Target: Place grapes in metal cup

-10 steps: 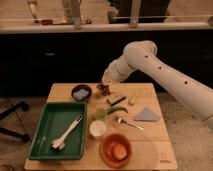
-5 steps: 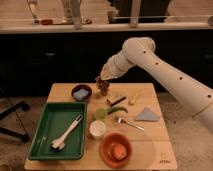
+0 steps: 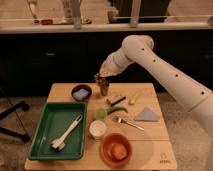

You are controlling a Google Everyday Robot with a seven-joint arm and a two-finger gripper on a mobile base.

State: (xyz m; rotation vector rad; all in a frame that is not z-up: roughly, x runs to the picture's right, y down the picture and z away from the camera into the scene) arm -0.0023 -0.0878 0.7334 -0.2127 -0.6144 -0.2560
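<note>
Near the centre of the frame, the tool (image 3: 99,78) hangs directly over the metal cup (image 3: 104,89), which stands on the wooden worktop (image 3: 150,135) just right of the dark bowl (image 3: 81,93). A dark lump at the tool's tip looks like the grapes (image 3: 98,77), apparently gripped, above the cup's mouth. A green tray (image 3: 45,130) lies at lower left.
</note>
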